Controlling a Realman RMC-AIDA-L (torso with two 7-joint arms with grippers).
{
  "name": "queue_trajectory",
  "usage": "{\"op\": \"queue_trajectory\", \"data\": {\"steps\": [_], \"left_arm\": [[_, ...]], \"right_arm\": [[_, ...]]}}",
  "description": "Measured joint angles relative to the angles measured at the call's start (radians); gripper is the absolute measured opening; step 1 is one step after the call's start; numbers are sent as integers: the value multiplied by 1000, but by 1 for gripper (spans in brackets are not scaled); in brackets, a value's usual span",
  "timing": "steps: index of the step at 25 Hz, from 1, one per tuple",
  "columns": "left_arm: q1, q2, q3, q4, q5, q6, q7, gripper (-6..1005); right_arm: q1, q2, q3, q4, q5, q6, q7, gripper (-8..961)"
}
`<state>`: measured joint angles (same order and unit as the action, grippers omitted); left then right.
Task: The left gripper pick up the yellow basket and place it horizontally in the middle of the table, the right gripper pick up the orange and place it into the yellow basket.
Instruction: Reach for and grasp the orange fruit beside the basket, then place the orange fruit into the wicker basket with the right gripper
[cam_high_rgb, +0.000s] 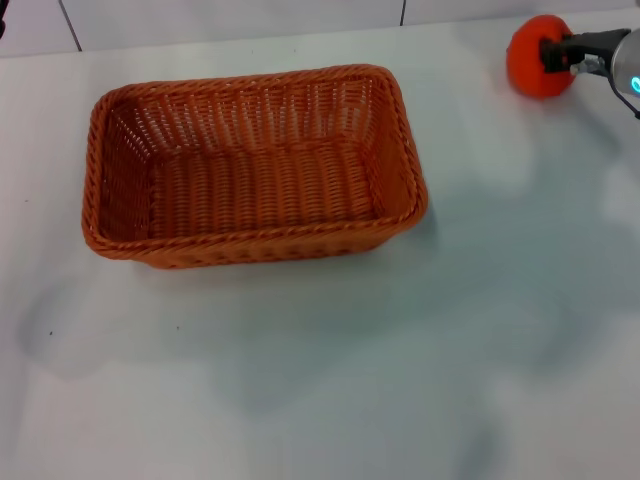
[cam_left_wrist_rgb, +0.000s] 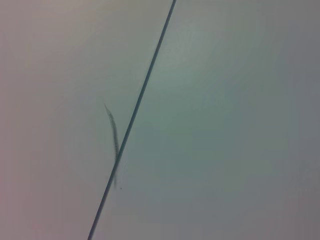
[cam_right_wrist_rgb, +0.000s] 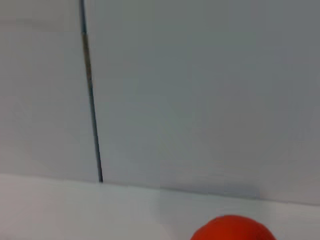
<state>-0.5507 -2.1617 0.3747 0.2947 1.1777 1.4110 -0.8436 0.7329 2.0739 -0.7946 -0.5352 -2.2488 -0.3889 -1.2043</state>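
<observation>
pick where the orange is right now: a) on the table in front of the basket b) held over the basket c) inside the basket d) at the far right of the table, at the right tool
d: the orange sits at the table's far right with the right tool closing against it, well clear of the yellow basket.

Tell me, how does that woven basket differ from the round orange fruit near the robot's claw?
The yellow basket is large, rectangular and woven; the orange is small, round and smooth. The basket sits free mid-table; the orange is at the far right with the right gripper against it.
</observation>
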Motion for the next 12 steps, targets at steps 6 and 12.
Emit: {"op": "queue_trajectory", "data": {"steps": [6, 12], "left_arm": [[3, -2, -2, -1, -2, 0, 0, 643], [11, -3, -4, -13, -25, 7, -1, 644]], "right_arm": [[-31, -6, 10, -21, 339, -106, -123, 176], [-57, -9, 56, -15, 695, -426, -316, 139]]}}
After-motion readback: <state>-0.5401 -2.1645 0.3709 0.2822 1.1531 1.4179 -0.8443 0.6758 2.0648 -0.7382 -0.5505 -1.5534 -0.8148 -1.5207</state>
